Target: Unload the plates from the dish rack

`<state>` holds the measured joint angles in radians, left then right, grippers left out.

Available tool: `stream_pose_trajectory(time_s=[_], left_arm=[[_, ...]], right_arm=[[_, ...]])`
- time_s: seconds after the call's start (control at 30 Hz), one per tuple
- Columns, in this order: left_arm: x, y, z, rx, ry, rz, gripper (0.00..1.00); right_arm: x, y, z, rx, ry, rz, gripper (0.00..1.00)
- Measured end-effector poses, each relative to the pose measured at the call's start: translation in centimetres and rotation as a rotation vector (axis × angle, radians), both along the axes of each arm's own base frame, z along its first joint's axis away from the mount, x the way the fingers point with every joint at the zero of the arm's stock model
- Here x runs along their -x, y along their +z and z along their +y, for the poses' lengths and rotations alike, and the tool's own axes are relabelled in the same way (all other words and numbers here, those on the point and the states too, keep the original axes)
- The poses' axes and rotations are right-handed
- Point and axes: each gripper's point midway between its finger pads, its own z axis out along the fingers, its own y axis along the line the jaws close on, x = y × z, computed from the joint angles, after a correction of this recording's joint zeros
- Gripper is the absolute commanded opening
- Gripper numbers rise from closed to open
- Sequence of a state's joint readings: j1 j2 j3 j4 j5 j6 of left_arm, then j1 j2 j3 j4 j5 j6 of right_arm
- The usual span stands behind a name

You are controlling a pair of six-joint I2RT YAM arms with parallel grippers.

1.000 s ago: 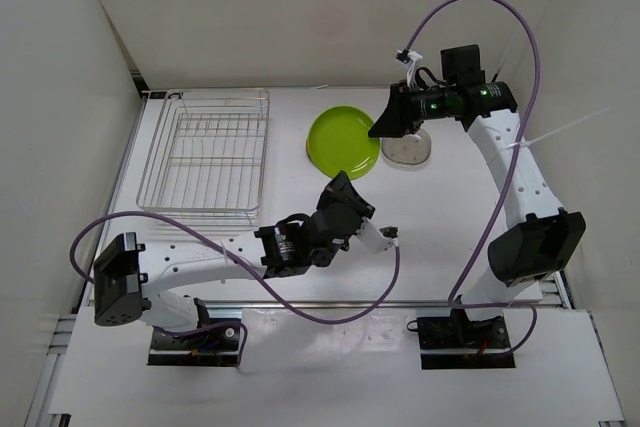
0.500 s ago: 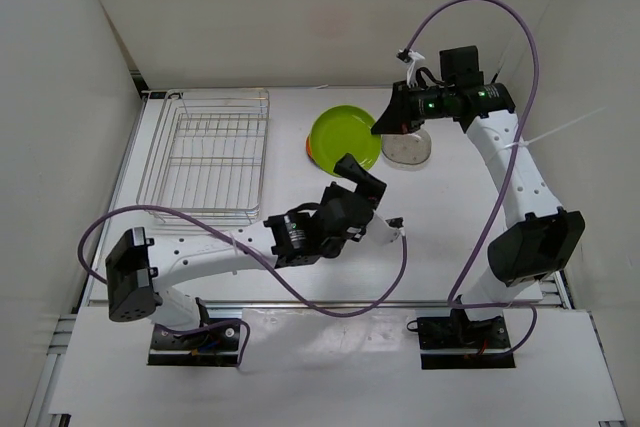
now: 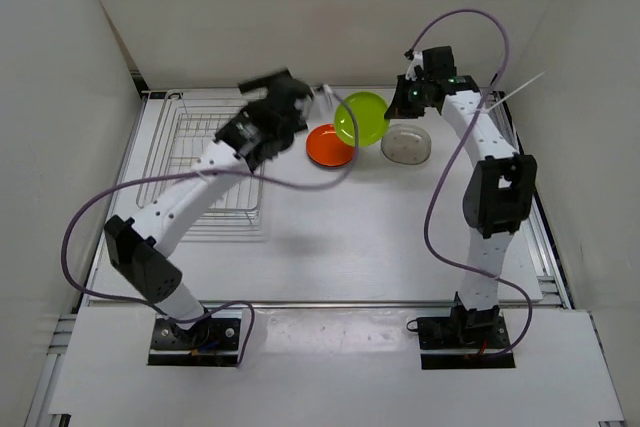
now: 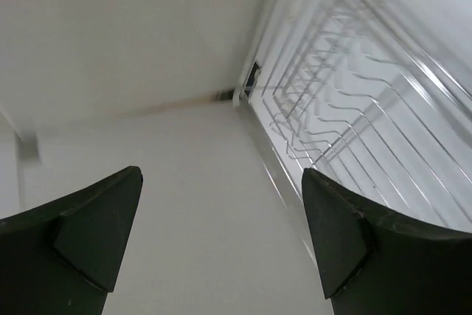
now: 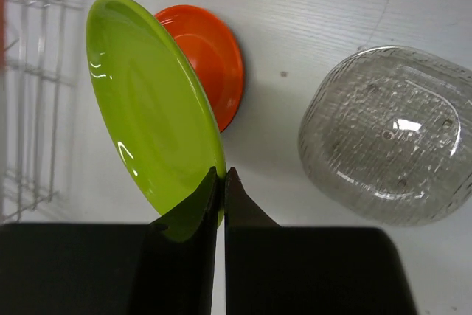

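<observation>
- Right gripper (image 5: 222,175) pinches the tilted round lime green plate (image 5: 147,101) by its rim.
- Left gripper (image 4: 221,175) gapes wide beside the silver wire-grid dish rack (image 4: 346,108).

A white table (image 3: 330,237) stands boxed in by plain white panels: a back wall (image 3: 300,7), a left wall (image 3: 50,97) and a right wall (image 3: 600,147). A metal rail (image 3: 330,304) runs along the table's near edge, with a white board (image 3: 330,372) just in front. The light is soft and even, casting only faint shadows.
</observation>
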<state>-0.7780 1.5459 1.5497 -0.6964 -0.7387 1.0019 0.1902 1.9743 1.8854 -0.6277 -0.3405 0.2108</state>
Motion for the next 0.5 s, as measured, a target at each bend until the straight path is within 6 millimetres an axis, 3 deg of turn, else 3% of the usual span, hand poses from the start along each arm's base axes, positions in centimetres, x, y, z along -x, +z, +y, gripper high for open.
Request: stream_pose_trajectory(time_s=[0.07,0.13,0.2,0.27,0.33,0.43,0.5], left_arm=[[-3.4,4.4,3.0,0.157,0.159,-0.098,1.00],[-5.9,7.6,6.2,0.305,0.302,-0.188,1.00],[-6.8,8.7,10.4,0.410,0.449,-0.232,1.00],[-6.8,7.9,13.7,0.494,0.570,-0.224,1.00],[-6.3,5.8,15.7,0.558,0.657,-0.176,1.00],[-4.8,1.7,16.4,0.619,0.726,-0.062,1.00],[-4.1,0.0,15.7,0.673,0.736,0.024,1.00]], right_arm=[[-1.5,-2.4,0.1,0.026,-0.018,0.032,0.00],[-2.5,-4.4,0.4,0.048,-0.026,0.058,0.00],[-3.6,-5.6,0.7,0.067,-0.032,0.063,0.00],[-4.6,-6.3,1.2,0.079,-0.033,0.055,0.00],[-5.2,-6.7,1.6,0.084,-0.033,0.046,0.00],[-5.5,-7.2,2.2,0.086,-0.024,0.049,0.00],[-5.7,-7.6,2.3,0.086,-0.023,0.051,0.00]])
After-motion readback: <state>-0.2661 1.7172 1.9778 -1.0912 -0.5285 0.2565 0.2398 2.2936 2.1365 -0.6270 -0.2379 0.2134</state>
